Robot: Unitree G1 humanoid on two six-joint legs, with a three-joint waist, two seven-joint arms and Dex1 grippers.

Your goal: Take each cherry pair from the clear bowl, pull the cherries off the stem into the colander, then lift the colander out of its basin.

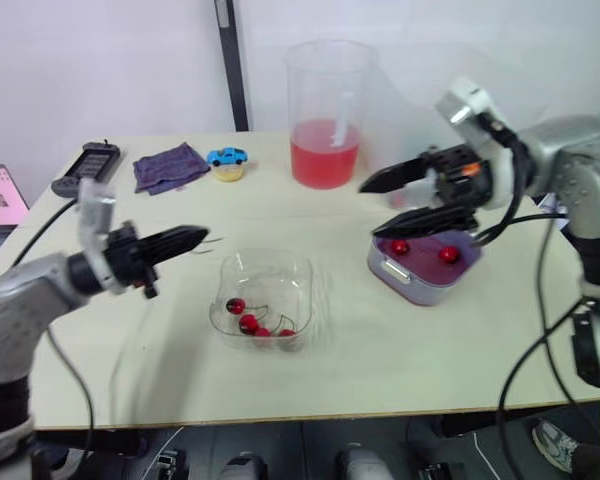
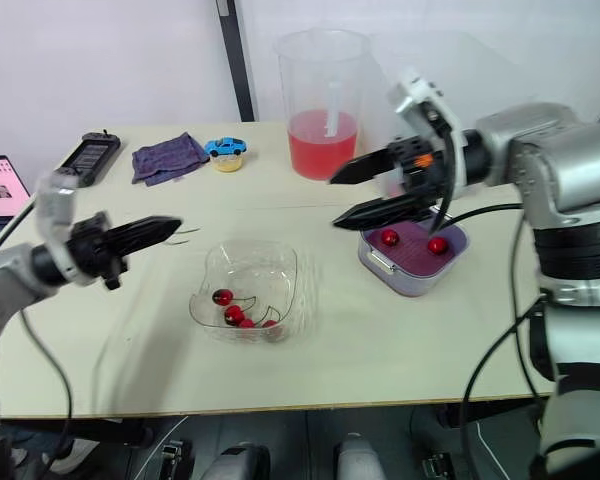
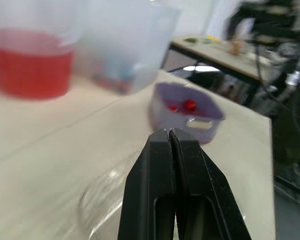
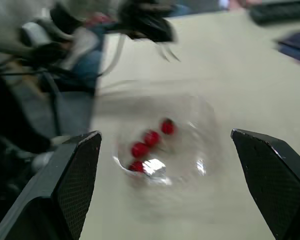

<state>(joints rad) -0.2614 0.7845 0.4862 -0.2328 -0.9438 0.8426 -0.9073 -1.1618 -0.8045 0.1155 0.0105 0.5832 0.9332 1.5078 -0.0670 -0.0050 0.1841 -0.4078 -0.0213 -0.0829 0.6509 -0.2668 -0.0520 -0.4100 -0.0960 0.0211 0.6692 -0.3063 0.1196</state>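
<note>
L hand (image 3: 169, 134) pressed together, maybe pinching a stem (image 4: 166, 52) per R wrist view; R hand (image 1: 369, 210) spread.

Clear bowl (image 1: 292, 285) mid-table, four stemmed cherries (image 1: 248, 323). Purple colander (image 1: 425, 250) at right, two loose cherries (image 1: 448, 255). Left gripper (image 1: 204, 237) pinches bare stem (image 1: 216, 239).

Pale wooden table (image 1: 400, 350) carrying several things
Clear bowl (image 1: 305, 285) near the front, purple basin (image 1: 420, 288) to its right; along the back a pitcher (image 1: 326, 110) of red liquid, blue toy car (image 1: 226, 156), purple cloth (image 1: 168, 166) and a black device (image 1: 86, 166), perhaps a remote
</note>
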